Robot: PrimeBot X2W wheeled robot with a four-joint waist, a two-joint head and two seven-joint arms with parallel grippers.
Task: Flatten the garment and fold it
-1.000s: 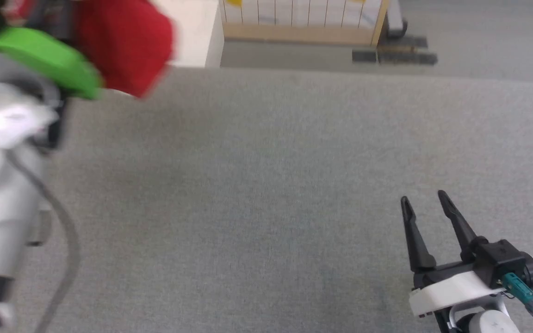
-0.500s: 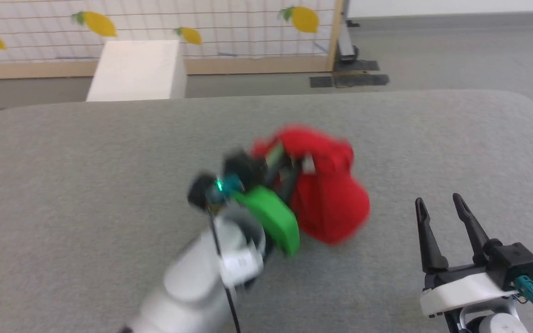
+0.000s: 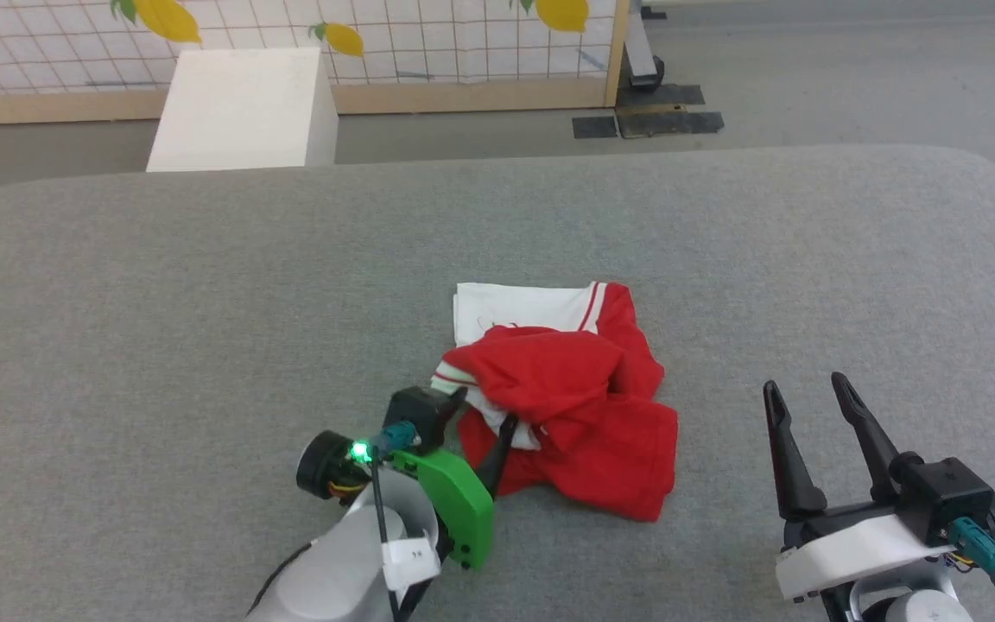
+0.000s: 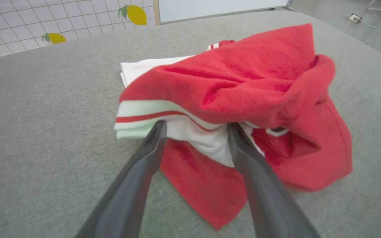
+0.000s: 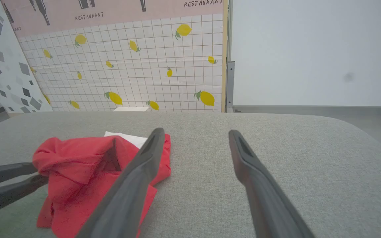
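Now our left claw (image 4: 197,127) has sprung wide, tips under a fold, and the garment (image 3: 584,406) it carried a moment ago lies crumpled on the surface (image 3: 204,302). Our right claw (image 3: 804,384) waits wide and empty near it; flattening, we judge, can begin.

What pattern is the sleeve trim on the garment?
The trim is white with a thin red stripe, clearest in the left wrist view.

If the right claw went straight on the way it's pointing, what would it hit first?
Probably nothing: the right claw points out across the grey padded surface, and the garment lies off to its left. Its height above the surface is hard to judge.
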